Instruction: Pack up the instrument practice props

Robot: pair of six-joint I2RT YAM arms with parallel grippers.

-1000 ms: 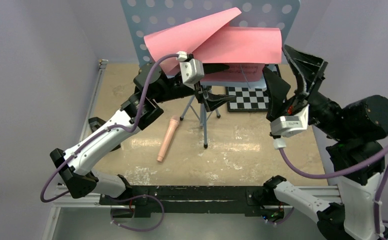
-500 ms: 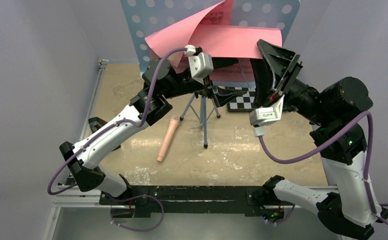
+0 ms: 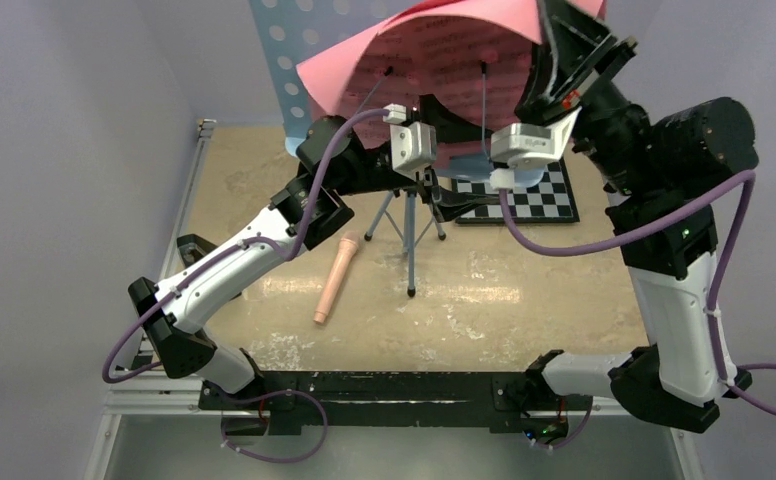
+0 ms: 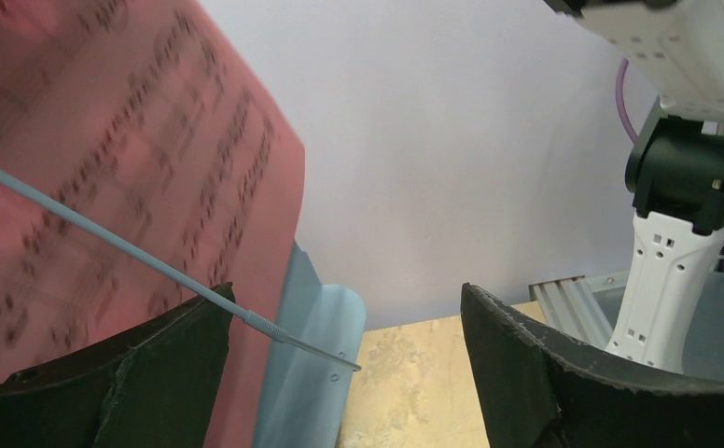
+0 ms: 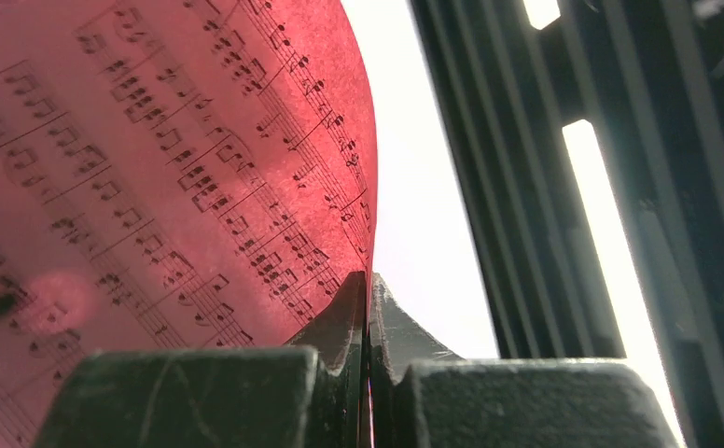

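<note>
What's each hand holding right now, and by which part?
Right hand pinches the pink sheet music by its edge. Left hand is open, holding nothing.

Curled pink sheet-music pages [image 3: 364, 70], cut off at the top edge, hid most of the light-blue perforated music stand [image 3: 284, 60].

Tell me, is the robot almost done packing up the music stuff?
Not nearly. Nothing looks packed yet. In hand: the right gripper is shut on the edge of the pink sheet-music pages at the music stand. Left to do: the stand is upright, the toy microphone lies on the table, and the left gripper is open, empty.
</note>
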